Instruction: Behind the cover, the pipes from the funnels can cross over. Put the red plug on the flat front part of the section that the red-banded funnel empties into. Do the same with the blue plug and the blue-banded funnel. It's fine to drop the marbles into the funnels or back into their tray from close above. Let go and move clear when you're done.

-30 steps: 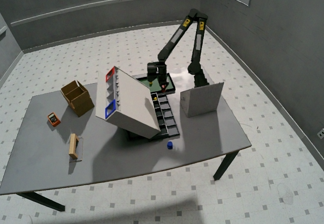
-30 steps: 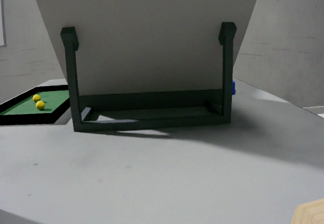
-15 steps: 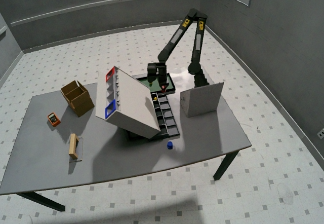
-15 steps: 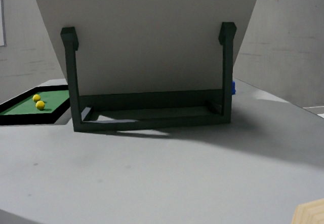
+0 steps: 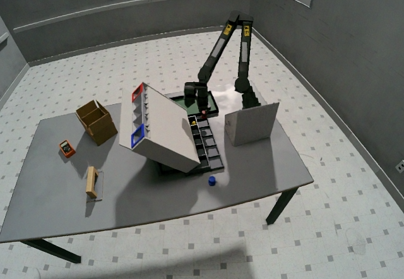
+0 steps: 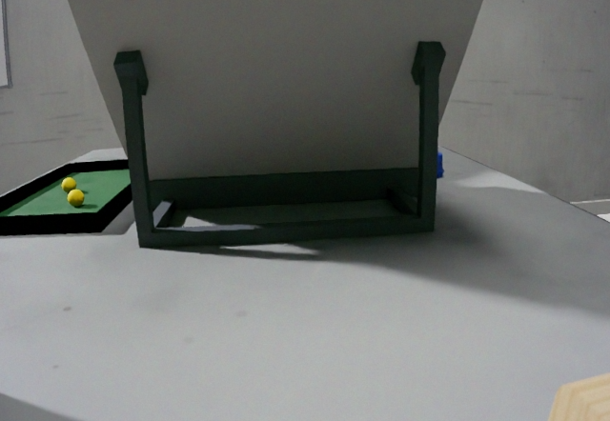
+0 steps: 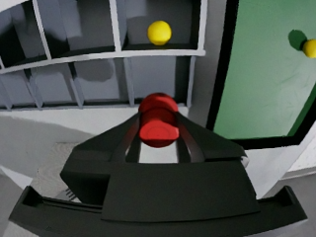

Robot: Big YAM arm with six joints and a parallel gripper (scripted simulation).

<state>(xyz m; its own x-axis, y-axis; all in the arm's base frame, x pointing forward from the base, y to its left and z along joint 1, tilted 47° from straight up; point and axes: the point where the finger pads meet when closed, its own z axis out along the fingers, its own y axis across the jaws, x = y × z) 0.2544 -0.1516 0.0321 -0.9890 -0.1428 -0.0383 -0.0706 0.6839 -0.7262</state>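
Observation:
My gripper (image 7: pixel 158 117) (image 5: pixel 204 113) is shut on the red plug (image 7: pixel 159 120) and holds it above the front edge of the end section nearest the green tray. A yellow marble (image 7: pixel 159 33) (image 5: pixel 194 123) lies in the rear compartment of that end section. The blue plug (image 5: pixel 212 180) (image 6: pixel 439 165) stands on the table near the far end of the sections. The red-banded funnel (image 5: pixel 137 92) and the blue-banded funnel (image 5: pixel 137 135) are at opposite ends of the tilted cover's top (image 5: pixel 166 116). The pipes behind the cover are hidden.
The green marble tray (image 7: pixel 267 74) (image 6: pixel 106 185) stands beside the sections, with two yellow marbles (image 6: pixel 69 184) (image 6: pixel 75 197) in it. A grey upright panel (image 5: pixel 252 124) stands near the arm's base. A cardboard box (image 5: pixel 98 124), an orange meter (image 5: pixel 67 148) and a wooden block (image 5: pixel 91 182) are behind the cover.

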